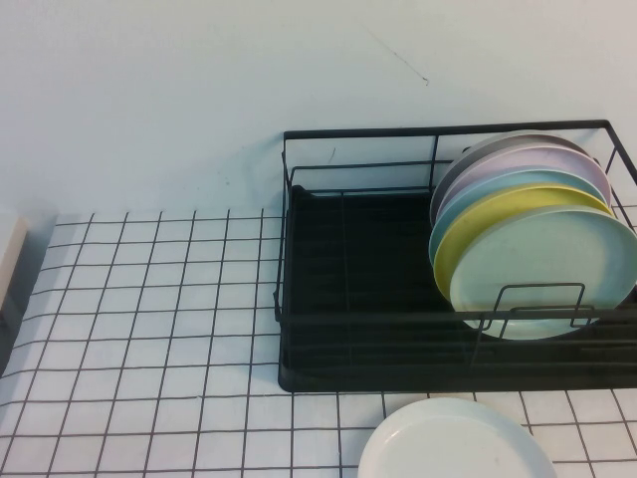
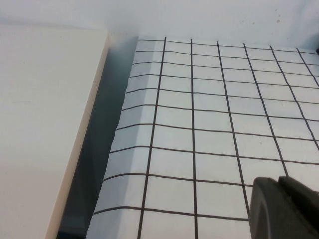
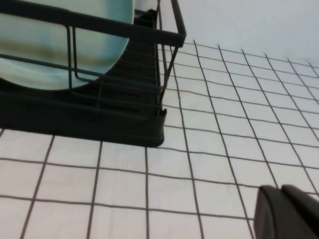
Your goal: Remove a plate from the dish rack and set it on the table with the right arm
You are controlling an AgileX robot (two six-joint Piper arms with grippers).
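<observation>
The pale mint-green plate (image 1: pixel 552 269) stands upright at the front of a row of plates in the black wire dish rack (image 1: pixel 348 299), at the rack's right end. It also shows in the right wrist view (image 3: pixel 60 45) behind the rack's wire loops (image 3: pixel 99 79). The table (image 1: pixel 149 329) is white with a black grid. Neither gripper shows in the high view. My right gripper (image 3: pixel 281 187) is shut and empty, low over the table in front of the rack's corner. My left gripper (image 2: pixel 278 179) is shut and empty over the table's left part.
Behind the mint plate stand yellow (image 1: pixel 468 234), teal-blue (image 1: pixel 460 207), lilac (image 1: pixel 537 159) and grey plates. A white plate (image 1: pixel 453 443) lies flat on the table in front of the rack. A cream block (image 2: pixel 45 124) stands past the table's left edge.
</observation>
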